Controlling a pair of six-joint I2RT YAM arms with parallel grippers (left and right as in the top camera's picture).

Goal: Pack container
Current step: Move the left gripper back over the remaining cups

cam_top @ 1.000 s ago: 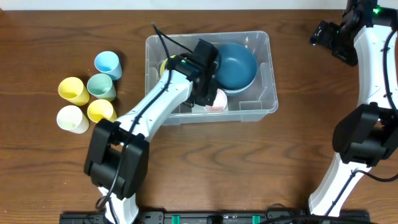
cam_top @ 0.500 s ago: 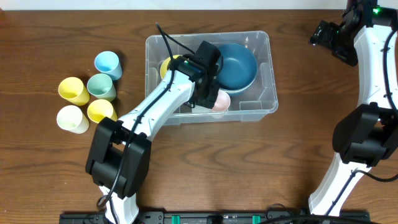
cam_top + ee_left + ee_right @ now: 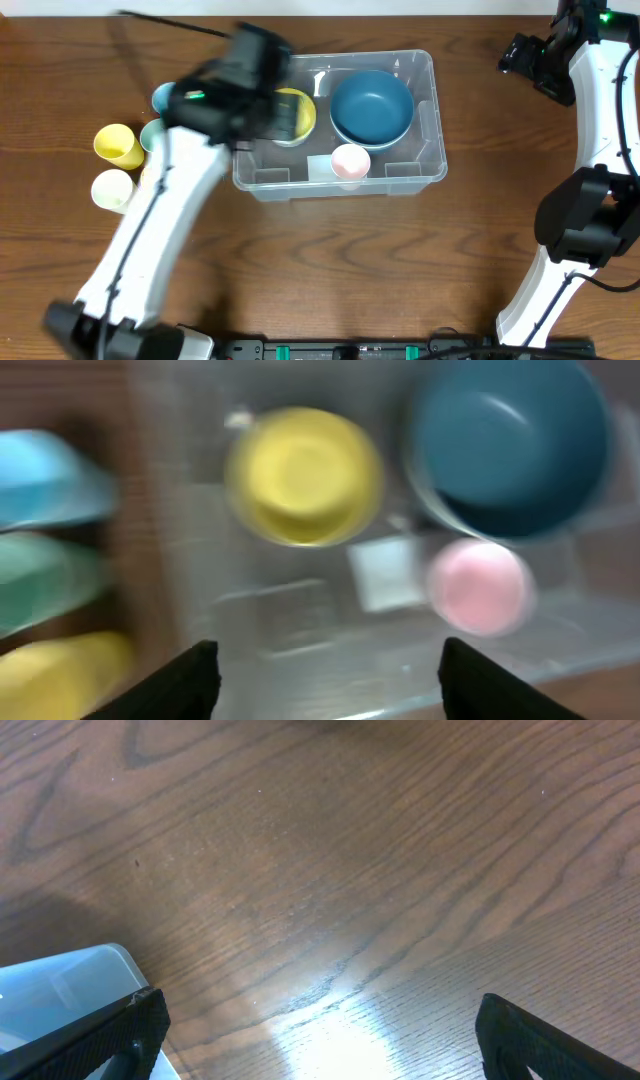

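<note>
The clear container (image 3: 428, 120) stands mid-table and holds a yellow bowl (image 3: 296, 114), a dark blue bowl (image 3: 372, 104) and a pink cup (image 3: 350, 160) at its front. My left gripper (image 3: 265, 100) is a motion-blurred shape over the bin's left end. In the left wrist view it (image 3: 330, 680) is open and empty, looking down on the yellow bowl (image 3: 305, 475), blue bowl (image 3: 510, 440) and pink cup (image 3: 480, 585) inside the container (image 3: 290, 620). My right gripper (image 3: 525, 55) is far right at the back, open (image 3: 320, 1040) over bare wood beside a container corner (image 3: 60, 990).
Loose cups stand left of the bin: a light blue cup (image 3: 163, 97), a yellow cup (image 3: 117, 145), a white cup (image 3: 112, 188) and a green cup (image 3: 150, 135) partly under my left arm. The left wrist view shows blue (image 3: 50, 480), green (image 3: 45, 575) and yellow (image 3: 60, 675) cups.
My left gripper opened and left the pink cup standing in the bin's front, then rose and swung left over the bin's left end. The right arm has not moved.
</note>
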